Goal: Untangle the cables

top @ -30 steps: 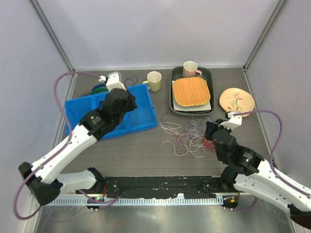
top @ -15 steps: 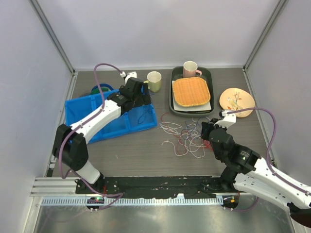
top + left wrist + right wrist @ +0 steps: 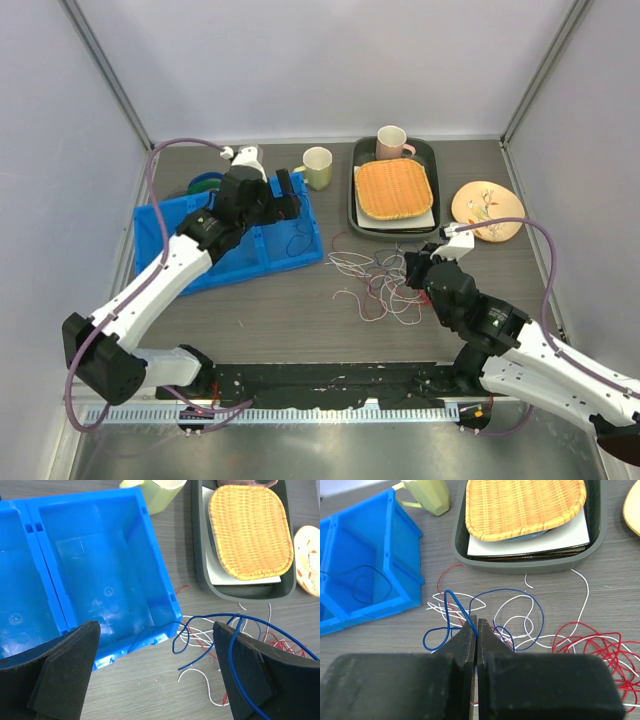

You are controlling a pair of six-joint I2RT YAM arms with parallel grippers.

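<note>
R tool (image 3: 476,623) pinches 1 blue cable (image 3: 457,604); 1 bin (image 3: 402,540), 1 tray (image 3: 530,565) nearby.

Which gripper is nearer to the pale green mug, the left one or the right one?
Left. The left gripper hangs over the blue bin, just beside the mug; the right gripper pinches a blue cable in the tangle, much farther away.

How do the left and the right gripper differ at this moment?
The left gripper is open, jaws wide apart; the right gripper is shut. The right gripper pinches a dark blue cable; the left gripper clamps nothing. The left is by the blue bin, the right over the tangled cables. Both are black.
</note>
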